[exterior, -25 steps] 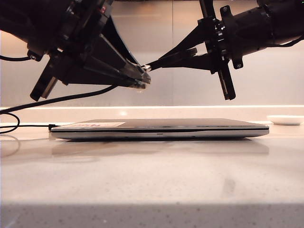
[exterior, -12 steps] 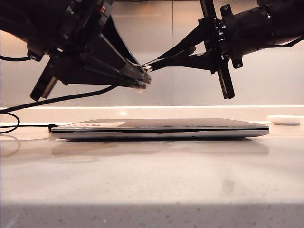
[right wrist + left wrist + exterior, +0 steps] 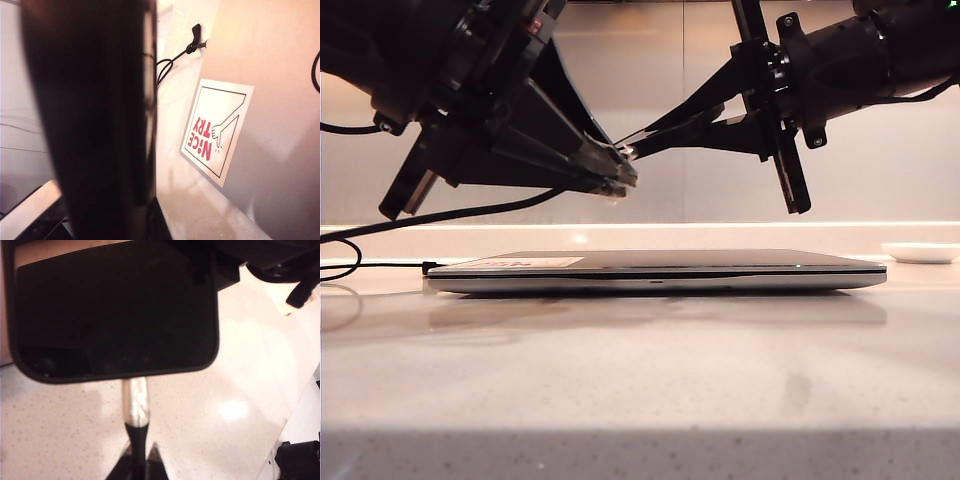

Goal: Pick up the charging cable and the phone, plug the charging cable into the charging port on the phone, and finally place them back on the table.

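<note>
My right gripper is clamped on the phone [image 3: 115,310], held in the air above the laptop [image 3: 660,268]. My left gripper [image 3: 632,150] is pinched on the charging cable [image 3: 136,437]; its silver connector tip [image 3: 135,402] touches the phone's edge. Whether it is fully seated cannot be told. Both are clear of the table [image 3: 640,380]. A sticker [image 3: 217,132] lies on the laptop lid.
</note>
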### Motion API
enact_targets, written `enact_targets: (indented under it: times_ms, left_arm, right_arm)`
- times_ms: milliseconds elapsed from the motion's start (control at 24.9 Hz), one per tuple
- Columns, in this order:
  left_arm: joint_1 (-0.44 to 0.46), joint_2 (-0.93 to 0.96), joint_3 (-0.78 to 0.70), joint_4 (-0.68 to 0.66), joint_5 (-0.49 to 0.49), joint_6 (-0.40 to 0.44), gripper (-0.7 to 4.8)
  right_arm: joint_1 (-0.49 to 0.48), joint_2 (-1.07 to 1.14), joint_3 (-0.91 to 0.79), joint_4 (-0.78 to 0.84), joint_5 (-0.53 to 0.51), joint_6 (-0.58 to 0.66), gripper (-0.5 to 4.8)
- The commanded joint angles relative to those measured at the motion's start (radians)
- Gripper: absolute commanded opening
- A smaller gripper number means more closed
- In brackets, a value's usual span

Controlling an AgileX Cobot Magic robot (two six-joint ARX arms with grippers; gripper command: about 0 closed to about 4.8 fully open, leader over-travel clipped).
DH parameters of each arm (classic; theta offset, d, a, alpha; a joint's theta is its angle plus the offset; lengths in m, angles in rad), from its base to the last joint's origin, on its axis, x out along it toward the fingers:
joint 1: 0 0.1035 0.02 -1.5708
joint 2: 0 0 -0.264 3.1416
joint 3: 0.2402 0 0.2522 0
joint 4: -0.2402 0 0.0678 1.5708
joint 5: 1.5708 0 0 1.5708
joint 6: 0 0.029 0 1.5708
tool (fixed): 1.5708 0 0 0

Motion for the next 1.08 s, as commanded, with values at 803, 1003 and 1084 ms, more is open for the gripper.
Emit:
enact_targets:
  times_ms: [803,1003,1084]
  left_arm:
    - [0.028,-0.096,0.048,-0.018,-0.011,0.185,-0.06]
    - [0.114,-0.126,0.114,-0.090,-0.011,0.272,-0.06]
    - [0.159,-0.126,0.140,-0.131,-0.011,0.328,-0.06]
  right_arm:
    - [-0.229,-0.069,0.074,-0.328,0.003,-0.192,-0.06]
    - [-0.379,-0.093,0.201,-0.694,0.003,-0.374,-0.06]
    - [-0.442,-0.092,0.257,-0.831,0.017,-0.452,-0.06]
